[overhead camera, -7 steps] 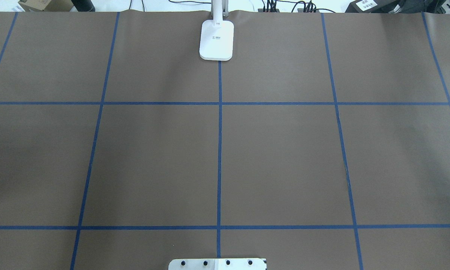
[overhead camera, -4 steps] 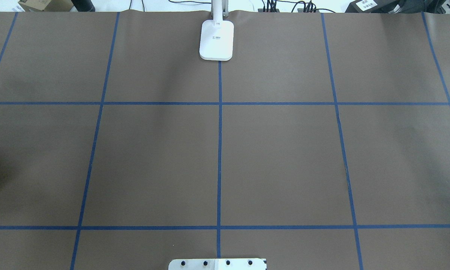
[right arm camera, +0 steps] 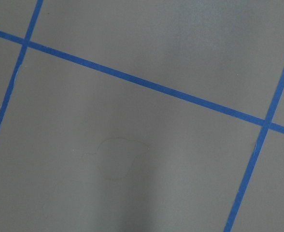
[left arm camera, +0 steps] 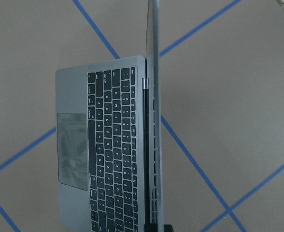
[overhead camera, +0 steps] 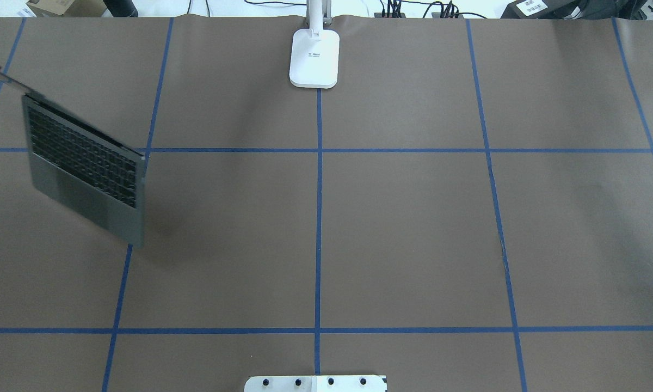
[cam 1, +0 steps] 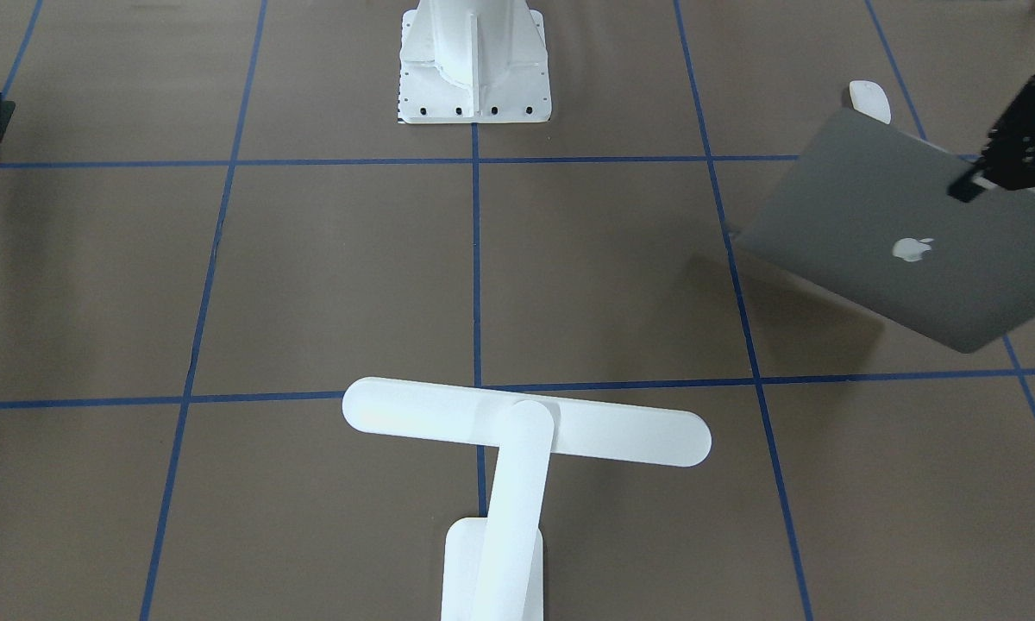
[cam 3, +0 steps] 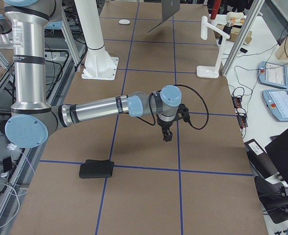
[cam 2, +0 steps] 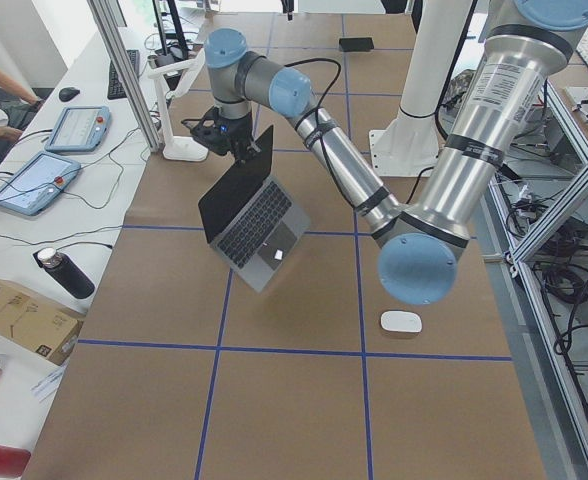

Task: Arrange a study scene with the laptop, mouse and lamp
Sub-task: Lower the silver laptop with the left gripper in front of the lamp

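Observation:
The open dark grey laptop (overhead camera: pixel 84 169) hangs tilted above the table's left part, with its shadow under it. My left gripper (cam 1: pixel 1000 168) is shut on the top edge of its lid (cam 1: pixel 906 233). The left wrist view shows the keys and trackpad (left arm camera: pixel 108 154), with the lid edge-on. The white mouse (cam 1: pixel 869 99) lies on the paper behind the laptop, nearer the robot. The white lamp stands at the far middle edge, shown by its base (overhead camera: pixel 314 57) and bar head (cam 1: pixel 526 423). My right gripper (cam 3: pixel 166 134) hovers over bare paper; I cannot tell whether it is open or shut.
The white ribbed pedestal (cam 1: pixel 474 60) stands at the robot's side, middle. A black mouse pad (cam 3: pixel 96 169) lies on the table's right part. Blue tape lines grid the brown paper. Tablets, a bottle and boxes lie beyond the far edge (cam 2: pixel 59 130).
The laptop, held by my left gripper, has come into the overhead view from the left edge; before, only its shadow showed there. The lamp has not moved.

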Controlling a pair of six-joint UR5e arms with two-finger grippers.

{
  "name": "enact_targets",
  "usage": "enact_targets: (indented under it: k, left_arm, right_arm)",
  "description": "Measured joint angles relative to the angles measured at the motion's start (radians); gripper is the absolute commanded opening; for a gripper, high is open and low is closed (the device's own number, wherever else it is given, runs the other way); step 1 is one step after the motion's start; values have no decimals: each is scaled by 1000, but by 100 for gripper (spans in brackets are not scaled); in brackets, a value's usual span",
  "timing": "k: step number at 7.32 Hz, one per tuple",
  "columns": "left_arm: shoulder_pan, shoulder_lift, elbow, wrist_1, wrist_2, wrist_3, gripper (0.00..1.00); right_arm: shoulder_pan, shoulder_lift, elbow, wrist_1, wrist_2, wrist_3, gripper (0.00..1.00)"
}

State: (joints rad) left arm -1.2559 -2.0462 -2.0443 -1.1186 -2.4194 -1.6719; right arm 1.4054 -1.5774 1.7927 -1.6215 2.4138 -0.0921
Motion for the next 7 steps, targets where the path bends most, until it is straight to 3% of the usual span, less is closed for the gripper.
enact_targets:
  k: [3, 5, 7]
  left_arm:
    - [302, -272, 19, -13, 163, -608, 0]
    - [453, -441, 189, -94, 315, -862, 0]
    - [504, -514, 349, -204, 392, -959, 0]
  right_arm:
    - [0, 36, -62, 0, 2, -1, 100]
    - [0, 40, -77, 0, 2, -1, 100]
    - [0, 40, -86, 4, 2, -1, 100]
